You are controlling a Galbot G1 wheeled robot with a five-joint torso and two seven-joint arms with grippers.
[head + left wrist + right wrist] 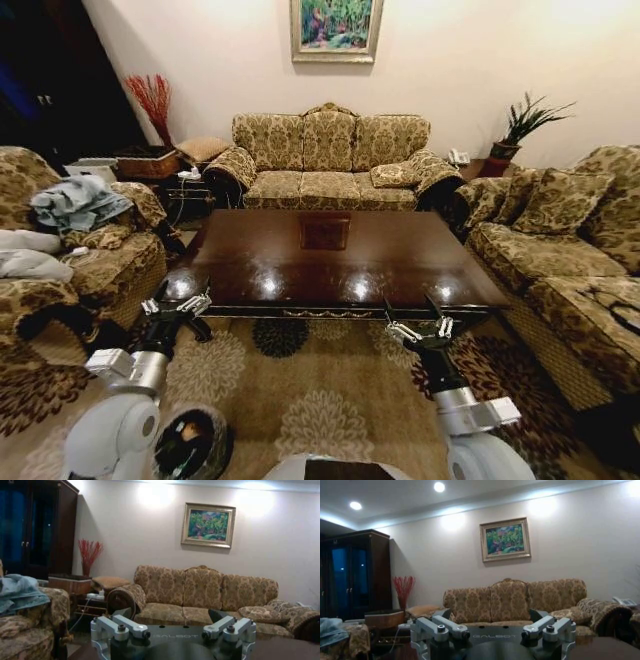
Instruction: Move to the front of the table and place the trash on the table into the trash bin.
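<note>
The dark brown glossy table point(330, 262) stands right in front of me, its top mirroring ceiling lights and the wall painting. The trash is in view. The round black trash bin point(192, 443) with its clear liner sits on the carpet at my lower left, beside my left arm's base; something reddish glints inside. My left gripper point(183, 303) hangs open at the table's near-left corner. My right gripper point(420, 326) hangs open at the near edge, towards the right. Both wrist views look over spread fingers point(122, 627) point(442, 627) across the table towards the sofa.
A patterned sofa point(330, 160) lines the far side, with an armchair point(70, 260) holding clothes on the left and another sofa point(560, 260) on the right. A woven basket point(148, 160) and a side table stand at the back left. Patterned carpet point(310, 400) covers the floor.
</note>
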